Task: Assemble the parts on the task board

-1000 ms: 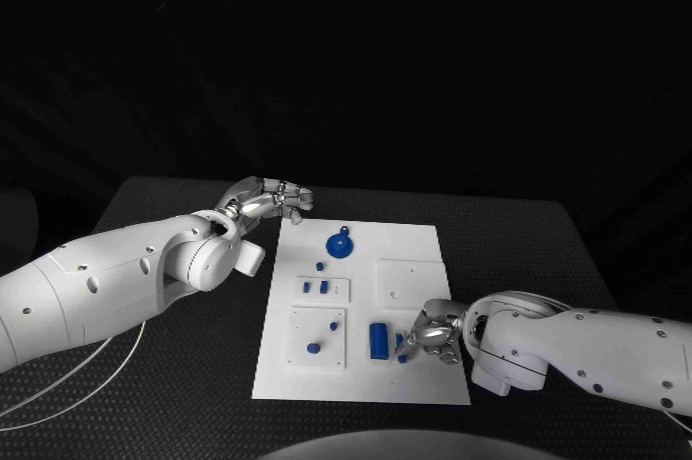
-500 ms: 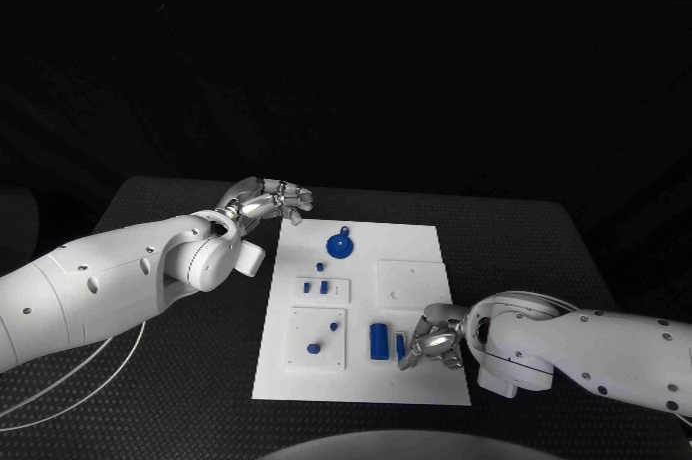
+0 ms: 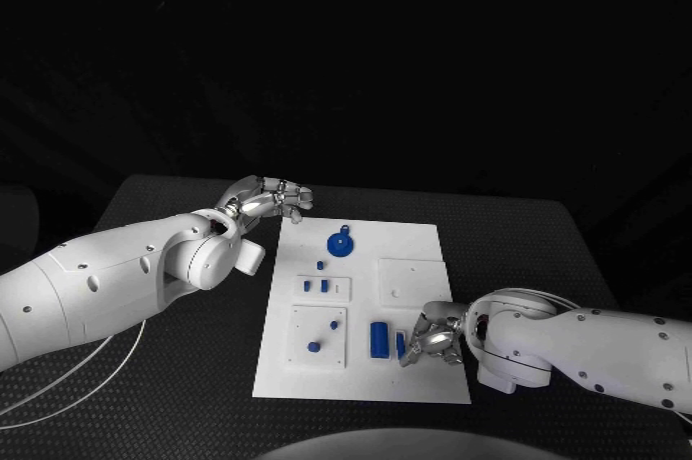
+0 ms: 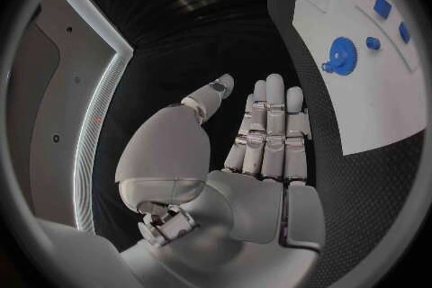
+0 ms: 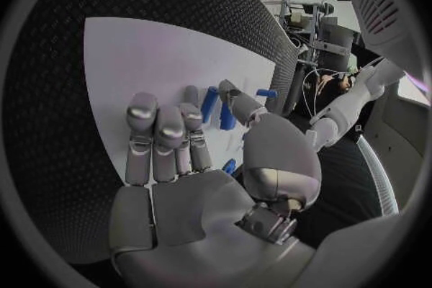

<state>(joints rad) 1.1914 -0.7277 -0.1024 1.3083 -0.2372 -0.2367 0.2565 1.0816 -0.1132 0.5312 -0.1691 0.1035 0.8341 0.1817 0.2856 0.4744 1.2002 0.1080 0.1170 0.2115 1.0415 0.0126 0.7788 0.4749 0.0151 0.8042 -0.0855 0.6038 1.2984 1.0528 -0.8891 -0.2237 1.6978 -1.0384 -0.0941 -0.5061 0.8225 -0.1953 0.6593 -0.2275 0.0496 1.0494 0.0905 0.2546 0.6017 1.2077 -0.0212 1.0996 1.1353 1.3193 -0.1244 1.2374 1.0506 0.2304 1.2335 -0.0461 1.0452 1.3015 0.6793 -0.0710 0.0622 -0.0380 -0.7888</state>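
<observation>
The white task board (image 3: 418,250) lies in the middle of the table. A blue gear (image 3: 339,244) sits near its far end, also seen as the gear (image 4: 341,55) in the left wrist view. A blue cylinder (image 3: 379,340) and a thin blue piece (image 3: 401,346) lie near the board's near end. My right hand (image 3: 434,338) hovers low right beside the thin piece, fingers curled over the board (image 5: 135,57), thumb next to the blue pieces (image 5: 209,104); nothing is in it. My left hand (image 3: 268,198) hangs off the board's far left corner, fingers straight, holding nothing.
Small blue pieces (image 3: 317,286) stand in a little plate at the board's left side, and two more (image 3: 313,348) in the plate nearer to me. A blank square plate (image 3: 408,277) lies on the right. Black table (image 3: 173,380) surrounds the board.
My right hand has shifted very slightly beside the thin blue piece. The left arm and the parts have stayed put.
</observation>
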